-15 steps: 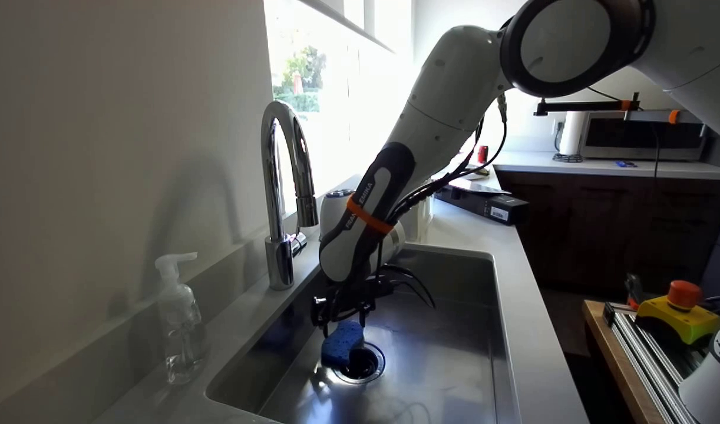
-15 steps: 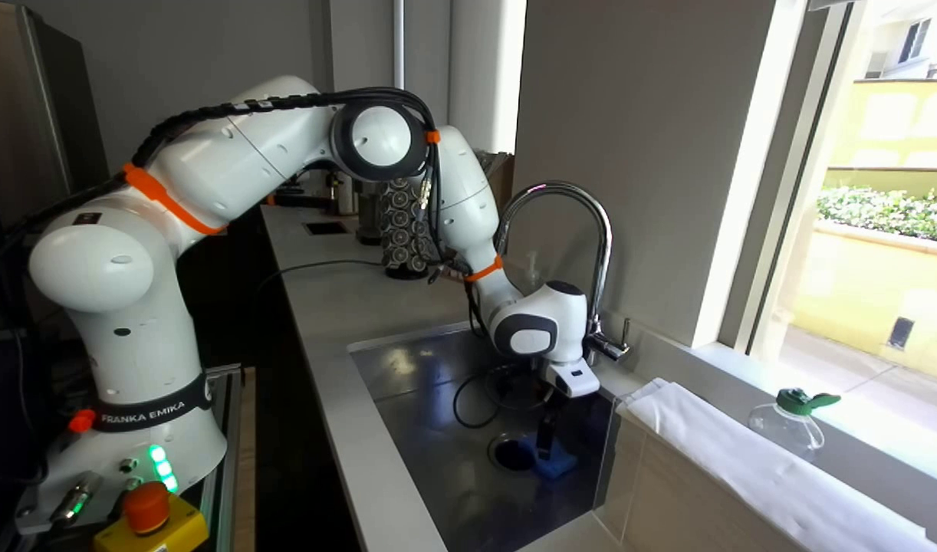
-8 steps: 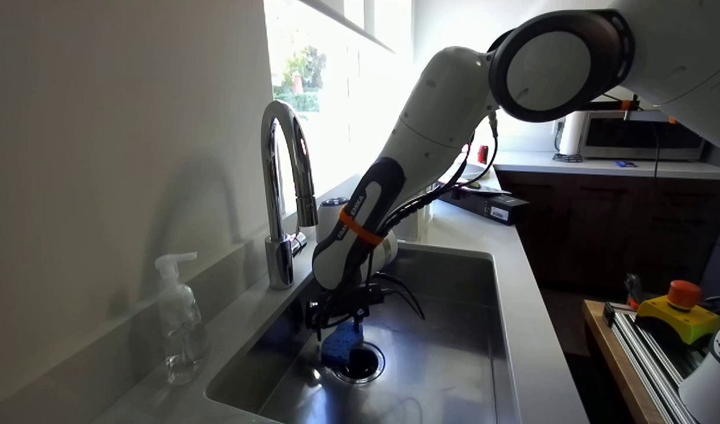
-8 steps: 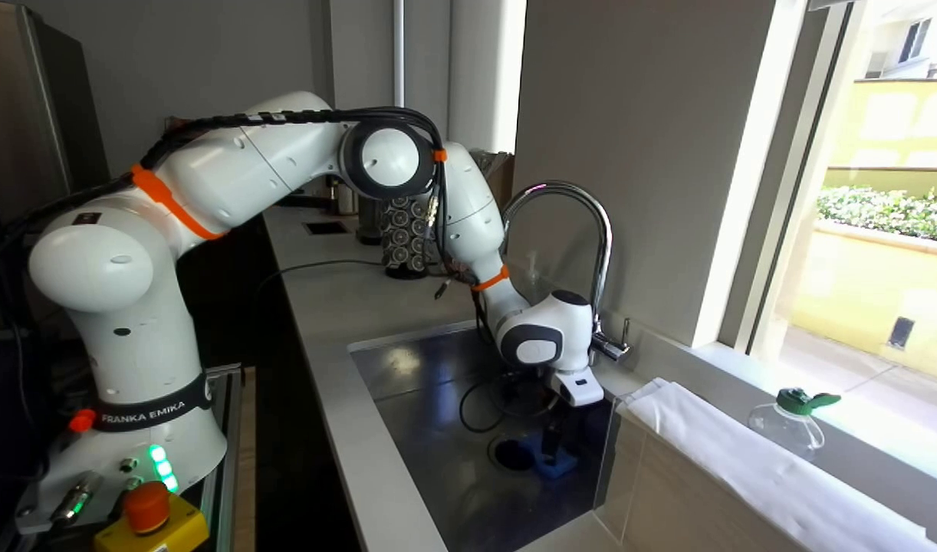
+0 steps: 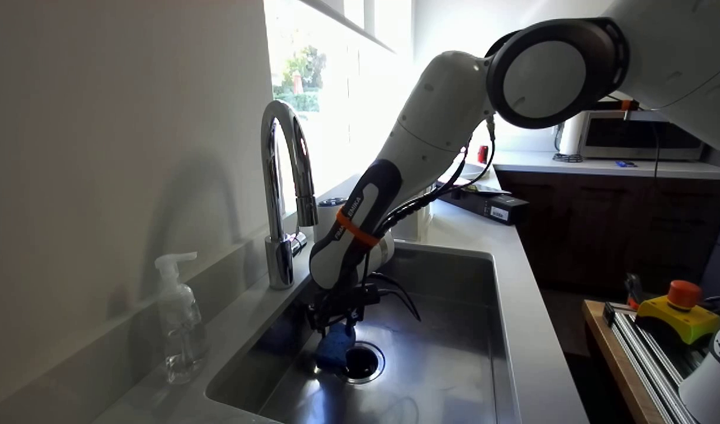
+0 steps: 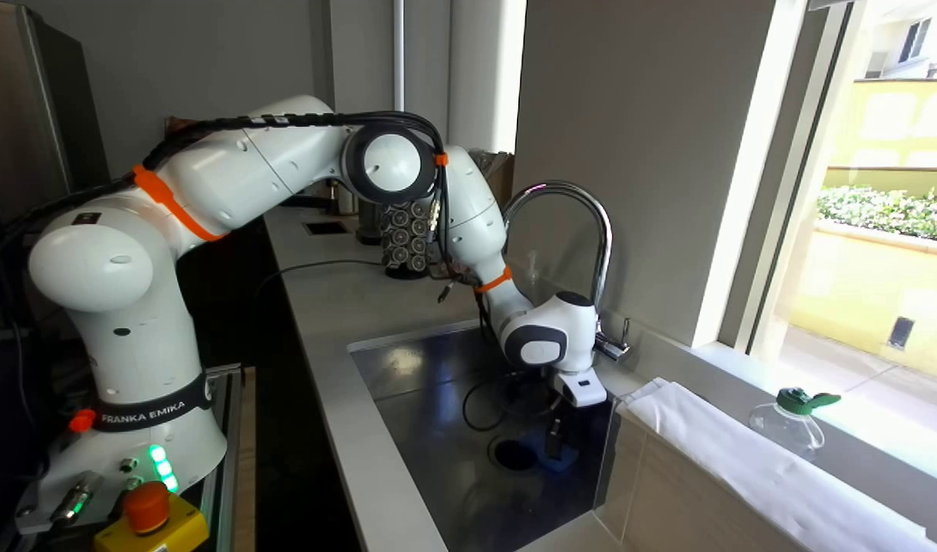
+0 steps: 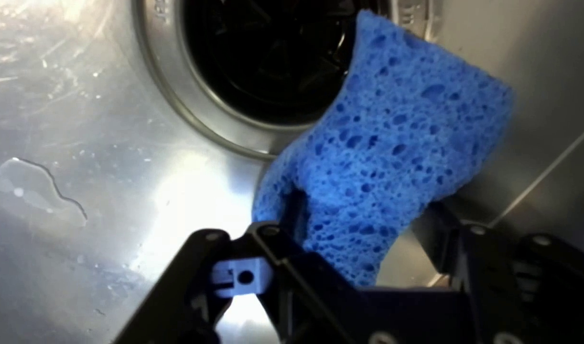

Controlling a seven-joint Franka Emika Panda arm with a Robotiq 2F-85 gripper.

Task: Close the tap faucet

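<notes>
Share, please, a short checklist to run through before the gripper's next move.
1. Blue porous sponge between the fingers of the gripper: ok.
2. Sponge firmly held: cannot tell; one finger dents it.
3. Sponge clear of the round metal drain: not ok; it overlaps the rim.
4. White arm clear of the tall chrome gooseneck faucet: cannot tell; they overlap in an exterior view.
5. Faucet's chrome side lever closed: cannot tell.
6. Clear pump-top soap bottle upright: ok.

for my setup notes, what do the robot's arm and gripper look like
A rounded white arm with orange straps, black cables, green lights and a black base band reading FRANKA EMIKA. The black two-finger gripper has angular links, round screw heads and a pale holed bracket.
</notes>
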